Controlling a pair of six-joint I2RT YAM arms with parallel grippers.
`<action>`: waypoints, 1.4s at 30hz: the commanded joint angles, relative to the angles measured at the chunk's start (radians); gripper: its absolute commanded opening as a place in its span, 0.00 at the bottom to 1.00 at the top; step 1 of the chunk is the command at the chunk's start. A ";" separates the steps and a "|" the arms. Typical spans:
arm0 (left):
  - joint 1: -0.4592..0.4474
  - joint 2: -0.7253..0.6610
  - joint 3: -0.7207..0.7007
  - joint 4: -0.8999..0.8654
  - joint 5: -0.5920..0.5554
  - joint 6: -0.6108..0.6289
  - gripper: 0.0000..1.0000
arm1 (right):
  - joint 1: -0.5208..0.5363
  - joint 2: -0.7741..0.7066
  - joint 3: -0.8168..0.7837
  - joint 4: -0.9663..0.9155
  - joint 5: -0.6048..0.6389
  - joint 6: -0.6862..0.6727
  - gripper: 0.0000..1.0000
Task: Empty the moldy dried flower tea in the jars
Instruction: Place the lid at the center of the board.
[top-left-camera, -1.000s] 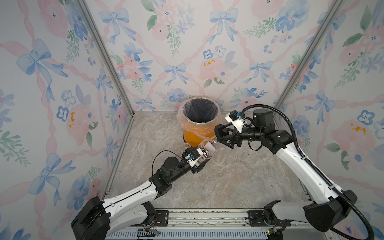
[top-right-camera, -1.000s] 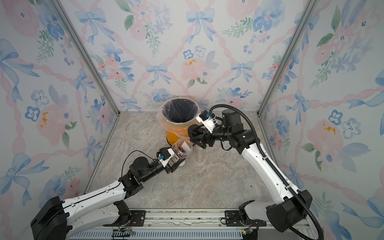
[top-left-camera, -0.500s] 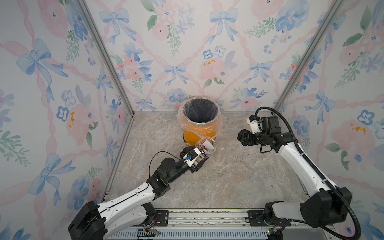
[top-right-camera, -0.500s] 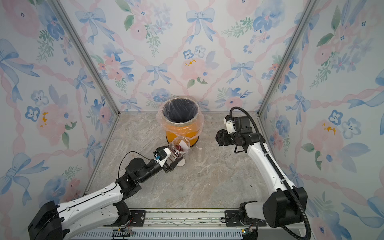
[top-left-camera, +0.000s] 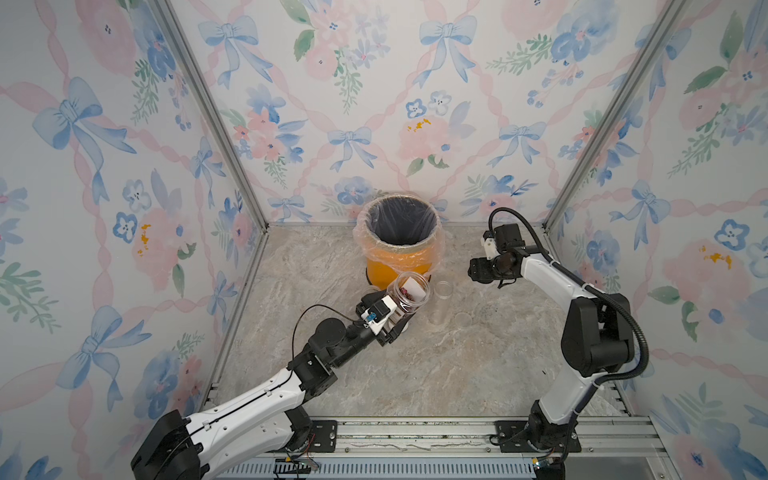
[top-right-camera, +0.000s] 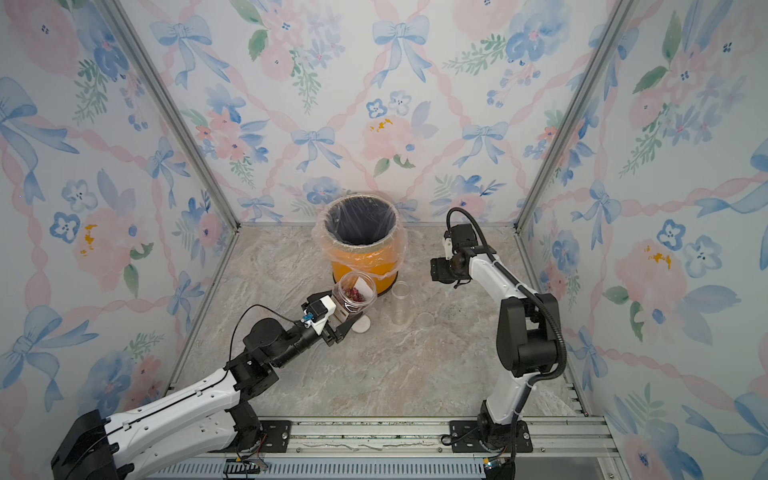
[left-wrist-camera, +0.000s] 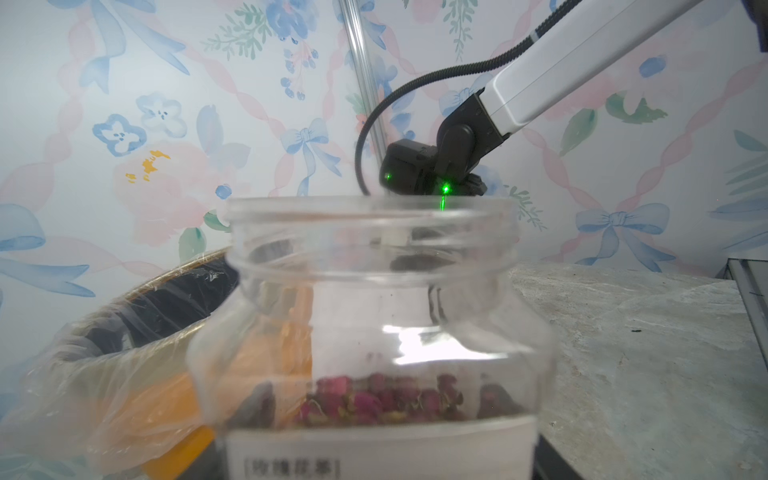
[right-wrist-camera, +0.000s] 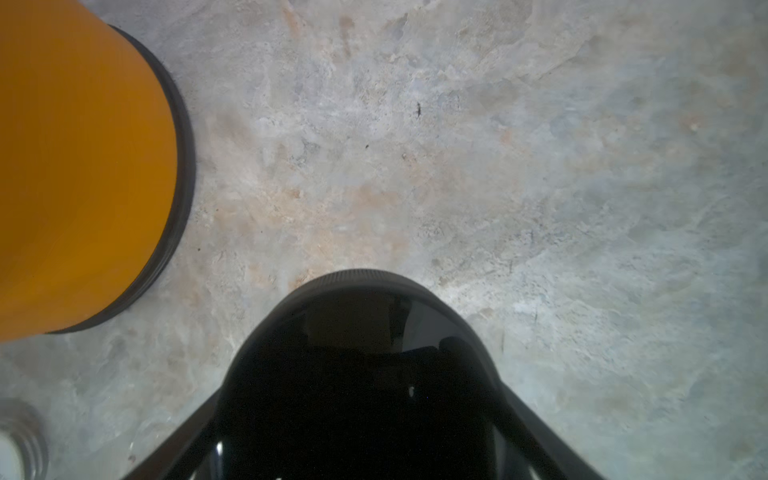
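The left fingers (top-right-camera: 337, 330) are clamped on the labelled jar (top-right-camera: 355, 296), upright and lidless just at 6 o'clock of the orange bin (top-right-camera: 361, 266), so the moldy dried flower tea (left-wrist-camera: 374, 401) lies in its bottom, likely ready for tipping; the right fingers (top-left-camera: 477, 271), at the bin's 3 o'clock, grip the black lid (right-wrist-camera: 361, 374), out of the pour's way.

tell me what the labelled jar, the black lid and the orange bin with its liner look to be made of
Labelled jar: probably clear plastic; glossy see-through walls, moulded screw threads; glass not ruled out.
Black lid: likely hard plastic; glossy reflective top, ribbed rim.
Orange bin: smooth satin wall; plastic or painted metal, unclear.
Liner: thin clear plastic film, wrinkled, shiny.
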 joint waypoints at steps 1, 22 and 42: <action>-0.004 -0.023 -0.011 0.014 -0.015 -0.009 0.42 | -0.006 0.080 0.069 0.013 0.015 0.047 0.73; -0.005 -0.014 0.001 0.015 -0.011 -0.012 0.42 | 0.038 0.401 0.413 -0.284 0.074 0.100 0.80; -0.005 -0.019 -0.004 0.015 -0.014 -0.017 0.43 | 0.054 0.374 0.342 -0.250 0.027 0.141 0.97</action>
